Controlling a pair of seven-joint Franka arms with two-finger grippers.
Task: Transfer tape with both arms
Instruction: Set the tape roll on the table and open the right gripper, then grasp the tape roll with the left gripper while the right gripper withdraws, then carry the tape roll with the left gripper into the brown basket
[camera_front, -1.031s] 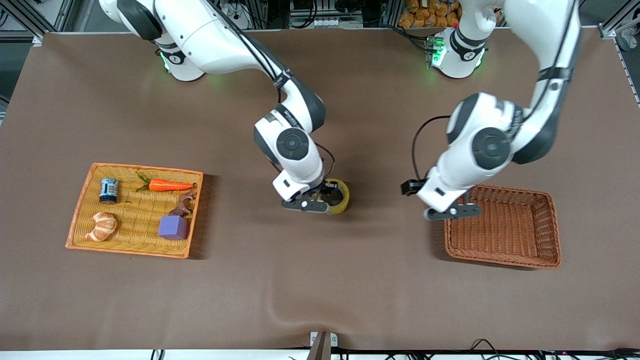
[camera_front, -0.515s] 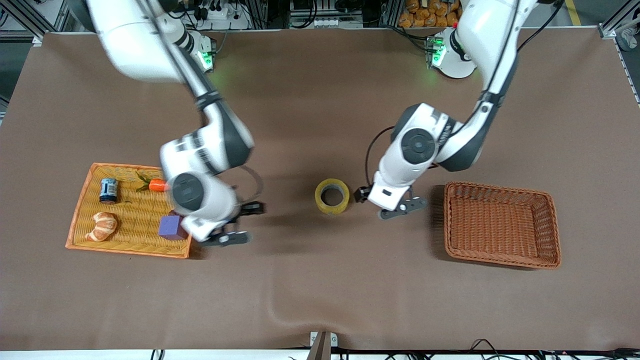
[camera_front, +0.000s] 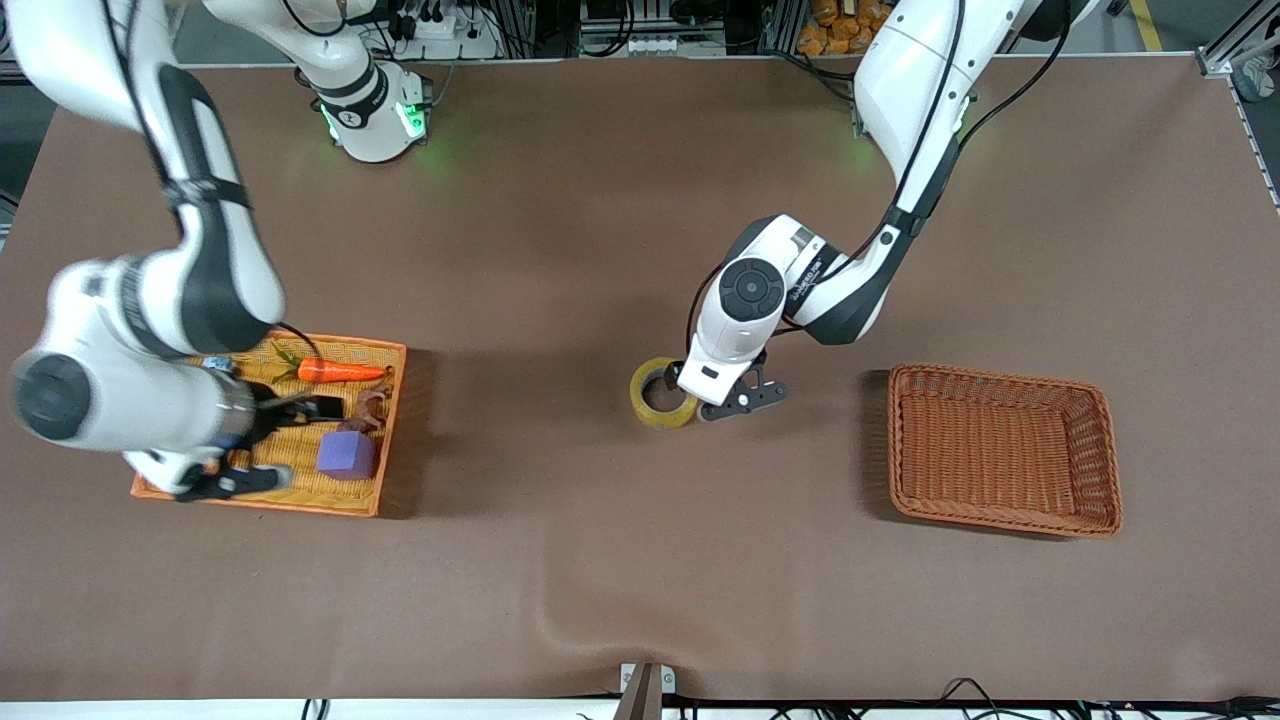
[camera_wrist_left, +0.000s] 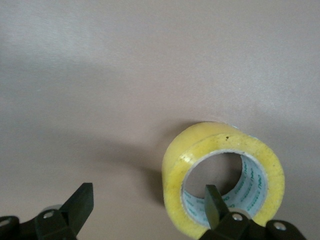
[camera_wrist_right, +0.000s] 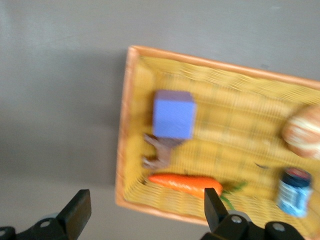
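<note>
Tape (camera_front: 662, 393): it lies flat on the brown table (camera_front: 600, 250), hole upward, about midway between the flat tray (camera_front: 395, 420) and the deep wicker basket (camera_front: 1003, 450). Nothing grips it.

Left gripper (camera_front: 737, 399): it hangs low just beside the tape, on the roll's basket-facing side, fingers spread wide. In the left wrist view one fingertip (camera_wrist_left: 212, 200) shows over the rim and hole of the roll while the other sits out over bare table, so the roll is off-centre in the opening, with only its near wall between the fingers.

Right gripper (camera_front: 228, 478): it is up over the flat tray, well apart from the tape, fingers spread wide and empty. Under it lie the purple cube (camera_wrist_right: 173, 114), carrot (camera_wrist_right: 185, 184), small jar (camera_wrist_right: 295, 191) and a bread roll (camera_wrist_right: 303, 131).

Nearer arm: the left one, plainly.

What the move turns on: I'd judge the left gripper must mainly go down and close, as the fingers already straddle the roll's near wall, one over the hole.

Axis: the ring's axis points up; no long side to favour.
</note>
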